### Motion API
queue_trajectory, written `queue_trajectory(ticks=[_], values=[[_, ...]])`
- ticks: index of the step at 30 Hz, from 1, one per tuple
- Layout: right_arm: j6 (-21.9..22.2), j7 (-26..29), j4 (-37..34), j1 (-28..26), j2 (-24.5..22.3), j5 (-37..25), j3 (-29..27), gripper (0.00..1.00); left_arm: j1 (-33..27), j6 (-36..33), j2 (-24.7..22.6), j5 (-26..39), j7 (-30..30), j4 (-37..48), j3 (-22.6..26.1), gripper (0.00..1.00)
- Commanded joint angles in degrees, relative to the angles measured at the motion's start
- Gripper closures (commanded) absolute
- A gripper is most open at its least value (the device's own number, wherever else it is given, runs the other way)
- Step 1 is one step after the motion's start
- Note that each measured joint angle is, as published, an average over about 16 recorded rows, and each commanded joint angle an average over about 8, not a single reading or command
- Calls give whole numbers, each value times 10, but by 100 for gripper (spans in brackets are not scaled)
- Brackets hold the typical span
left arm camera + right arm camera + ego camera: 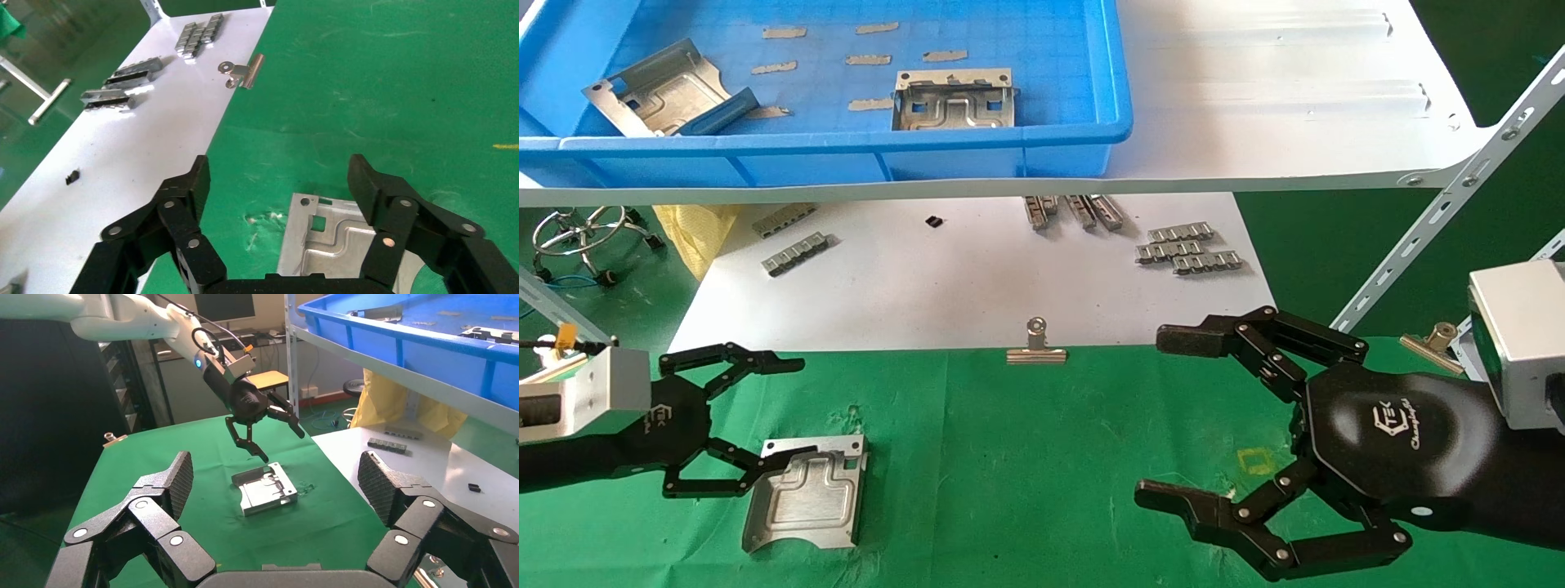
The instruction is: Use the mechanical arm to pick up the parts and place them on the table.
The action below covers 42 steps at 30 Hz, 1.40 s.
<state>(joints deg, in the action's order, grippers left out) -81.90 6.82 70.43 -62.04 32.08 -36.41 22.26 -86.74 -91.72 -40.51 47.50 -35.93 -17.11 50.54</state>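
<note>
Green cloth table (1026, 457) fronts white shelf (1254, 98).

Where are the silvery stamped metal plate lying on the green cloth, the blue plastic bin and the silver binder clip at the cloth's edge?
Silvery stamped metal plate (805, 494): head view, embossed centre.
Blue plastic bin (846, 147): head view, front wall.
Silver binder clip (1036, 353): head view, clamp bar.

Left tray part (658, 86) partly covered; small black object (934, 221) unidentifiable.
</note>
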Motion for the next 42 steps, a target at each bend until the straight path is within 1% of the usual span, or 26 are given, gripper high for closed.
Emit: queue_trajectory(ticks=[1,7,42], values=[[0,0,0,0,0,0,0,0,-3,0,-1,3,-5,2,1,0],[0,0,0,0,0,0,0,0,12,4,2,0,23,-32,-20,0],[0,0,0,0,0,0,0,0,162,39,35,-35,300,-365,-223,0]])
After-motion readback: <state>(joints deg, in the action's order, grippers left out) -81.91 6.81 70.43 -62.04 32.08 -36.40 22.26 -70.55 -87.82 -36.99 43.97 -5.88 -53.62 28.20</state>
